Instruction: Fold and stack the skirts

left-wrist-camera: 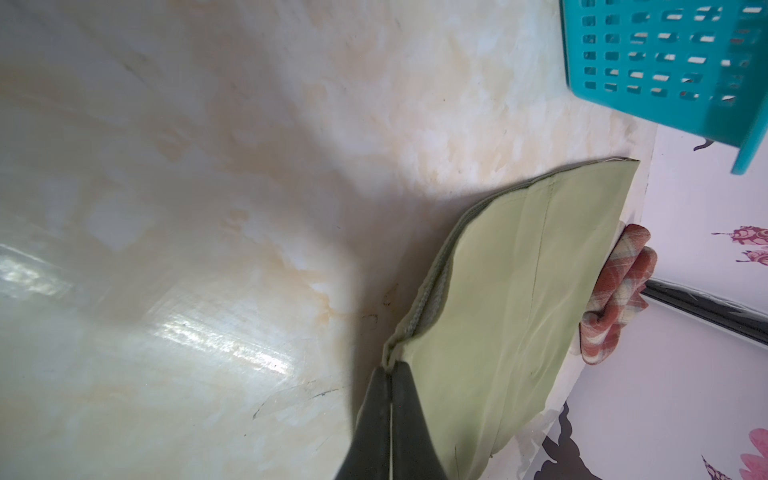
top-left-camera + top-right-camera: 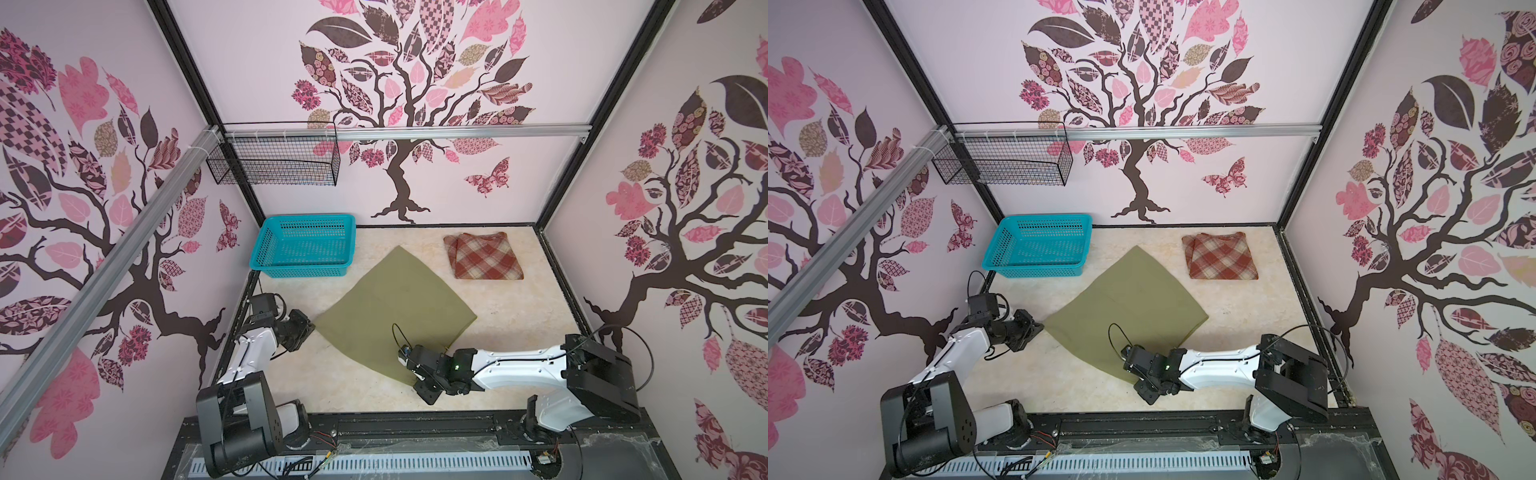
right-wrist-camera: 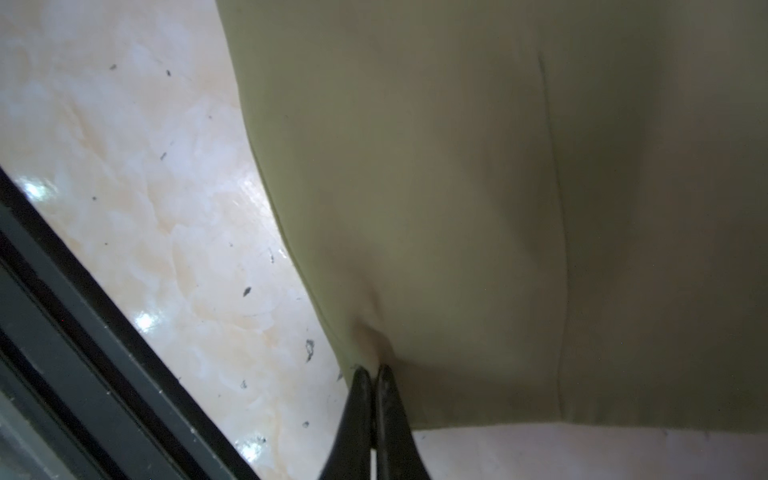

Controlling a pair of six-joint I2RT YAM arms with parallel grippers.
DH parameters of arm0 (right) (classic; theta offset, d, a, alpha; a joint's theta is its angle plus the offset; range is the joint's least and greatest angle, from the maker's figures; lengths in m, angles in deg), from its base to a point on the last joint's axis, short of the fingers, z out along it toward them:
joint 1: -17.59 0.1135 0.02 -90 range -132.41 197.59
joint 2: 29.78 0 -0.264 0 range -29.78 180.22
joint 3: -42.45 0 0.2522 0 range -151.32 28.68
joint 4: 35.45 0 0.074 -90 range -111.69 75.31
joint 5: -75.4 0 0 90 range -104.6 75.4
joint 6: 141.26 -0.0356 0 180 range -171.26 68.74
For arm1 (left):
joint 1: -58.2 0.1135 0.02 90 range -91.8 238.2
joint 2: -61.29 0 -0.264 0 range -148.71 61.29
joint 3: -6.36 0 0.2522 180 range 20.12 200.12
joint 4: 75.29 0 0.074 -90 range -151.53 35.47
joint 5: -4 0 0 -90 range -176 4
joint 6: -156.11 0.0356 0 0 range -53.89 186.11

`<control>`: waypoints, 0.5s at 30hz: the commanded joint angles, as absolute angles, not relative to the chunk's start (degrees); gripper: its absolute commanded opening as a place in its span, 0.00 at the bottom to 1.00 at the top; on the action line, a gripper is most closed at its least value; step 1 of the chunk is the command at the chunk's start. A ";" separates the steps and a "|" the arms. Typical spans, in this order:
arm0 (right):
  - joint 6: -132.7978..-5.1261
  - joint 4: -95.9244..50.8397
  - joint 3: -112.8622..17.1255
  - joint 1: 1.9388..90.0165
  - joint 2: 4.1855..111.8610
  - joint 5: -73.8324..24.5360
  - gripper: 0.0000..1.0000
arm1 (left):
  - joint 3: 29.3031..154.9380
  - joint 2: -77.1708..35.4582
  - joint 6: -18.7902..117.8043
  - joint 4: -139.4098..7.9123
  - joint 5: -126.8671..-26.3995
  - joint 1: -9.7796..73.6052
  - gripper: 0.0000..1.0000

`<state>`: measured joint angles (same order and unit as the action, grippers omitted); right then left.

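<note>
My right gripper pinches the green skirt at its near edge; left gripper pinches its corner. The plaid skirt lies folded, apart.

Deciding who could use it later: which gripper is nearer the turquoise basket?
Left. The left gripper pinches the olive skirt at its corner in front of the basket; the right gripper grips its near edge, farther off.
</note>
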<state>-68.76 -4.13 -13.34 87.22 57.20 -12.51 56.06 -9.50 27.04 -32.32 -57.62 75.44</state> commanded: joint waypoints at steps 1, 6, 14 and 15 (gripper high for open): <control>-67.74 -1.60 -15.47 87.64 56.24 -13.78 0.00 | 60.01 -9.13 27.00 -31.81 -57.62 75.52 0.00; -66.98 1.35 -17.94 87.75 51.81 -14.34 0.00 | 63.93 -7.68 27.17 -29.00 -58.99 75.52 0.00; -66.47 4.84 -21.54 88.38 47.72 -14.60 0.00 | 69.47 -5.04 27.43 -25.19 -61.52 75.56 0.00; -66.47 4.93 -21.75 88.58 47.30 -14.61 0.00 | 70.15 -4.56 27.57 -24.67 -61.79 75.62 0.00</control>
<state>-67.27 1.49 -20.37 87.88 49.42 -14.19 66.71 -5.96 26.93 -26.77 -60.14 75.44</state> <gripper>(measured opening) 0.053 0.047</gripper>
